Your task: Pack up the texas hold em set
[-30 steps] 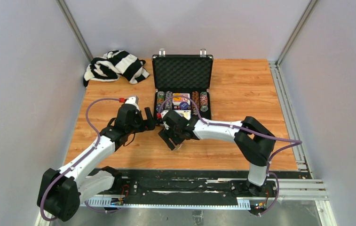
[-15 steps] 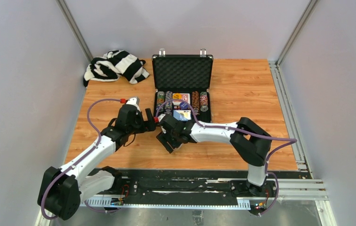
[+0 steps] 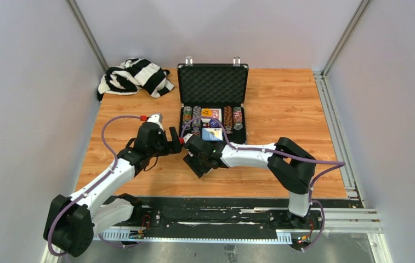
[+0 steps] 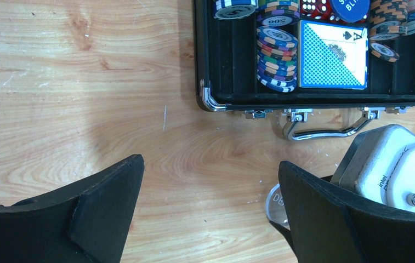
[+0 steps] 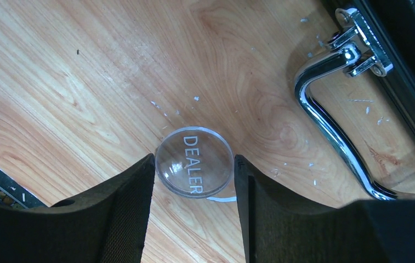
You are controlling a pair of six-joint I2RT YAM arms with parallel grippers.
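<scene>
The black briefcase (image 3: pixel 212 85) stands open at the back centre, its tray holding poker chips (image 4: pixel 276 55), a blue card deck (image 4: pixel 332 55), red dice (image 4: pixel 314 8) and a blue round button (image 4: pixel 350 6). A clear round dealer button (image 5: pixel 194 161) lies flat on the table just in front of the case's silver handle (image 5: pixel 325 120). My right gripper (image 5: pixel 195 159) is partly closed, its fingers close on either side of the button. My left gripper (image 4: pixel 210 164) is open and empty above bare wood beside the case's front left corner; the dealer button (image 4: pixel 275 201) shows by its right finger.
A black-and-white striped cloth (image 3: pixel 134 76) lies at the back left. Grey walls close in the table on three sides. The two wrists sit close together in front of the case (image 3: pixel 186 148).
My right gripper has partly closed on the dealer button. The left arm has barely moved.
</scene>
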